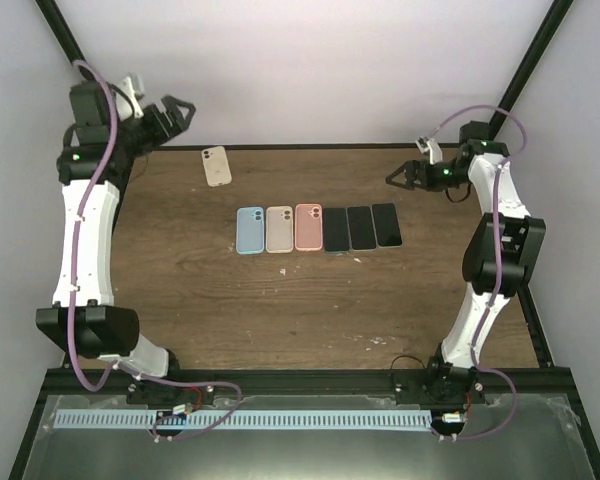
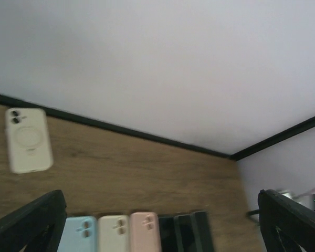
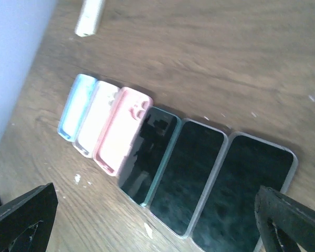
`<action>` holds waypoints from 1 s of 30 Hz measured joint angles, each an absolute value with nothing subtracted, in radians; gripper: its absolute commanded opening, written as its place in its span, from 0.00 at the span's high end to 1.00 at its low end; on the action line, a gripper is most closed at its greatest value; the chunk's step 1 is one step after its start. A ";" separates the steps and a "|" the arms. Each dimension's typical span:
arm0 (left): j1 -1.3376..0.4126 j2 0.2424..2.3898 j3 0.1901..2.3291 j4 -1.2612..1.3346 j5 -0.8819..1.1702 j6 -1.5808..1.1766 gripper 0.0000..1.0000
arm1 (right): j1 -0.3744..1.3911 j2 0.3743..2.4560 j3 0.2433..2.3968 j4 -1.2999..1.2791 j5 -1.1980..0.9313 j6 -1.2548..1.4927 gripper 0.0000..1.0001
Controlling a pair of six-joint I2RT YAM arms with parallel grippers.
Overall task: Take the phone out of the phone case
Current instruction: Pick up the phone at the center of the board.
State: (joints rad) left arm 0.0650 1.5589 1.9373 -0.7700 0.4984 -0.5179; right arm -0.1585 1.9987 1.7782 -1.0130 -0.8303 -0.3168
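Observation:
A cream cased phone (image 1: 216,165) lies face down alone at the back left of the table; it also shows in the left wrist view (image 2: 28,139) and the right wrist view (image 3: 90,17). In mid table lie a blue case (image 1: 250,230), a beige case (image 1: 279,229) and a pink case (image 1: 308,226), then three black-screened phones (image 1: 361,227) in a row. My left gripper (image 1: 170,115) is open, raised at the back left. My right gripper (image 1: 404,177) is open, raised at the back right. Both are empty.
The wooden table (image 1: 230,310) has a black frame along its back edge (image 1: 310,147) and black corner posts. A metal rail (image 1: 240,420) runs along the near edge between the arm bases.

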 measured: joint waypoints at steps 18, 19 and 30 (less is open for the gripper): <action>0.015 2.088 1.851 -0.726 0.088 -0.084 0.00 | -0.012 1.882 1.835 -0.889 -1.073 -0.241 0.00; 0.006 2.123 1.887 -0.733 0.078 -0.079 0.00 | -0.012 1.867 1.817 -0.879 -1.074 -0.239 0.00; -0.044 2.423 2.281 -0.791 -0.025 -0.114 0.00 | -0.011 1.745 1.674 -0.757 -1.077 -0.211 0.00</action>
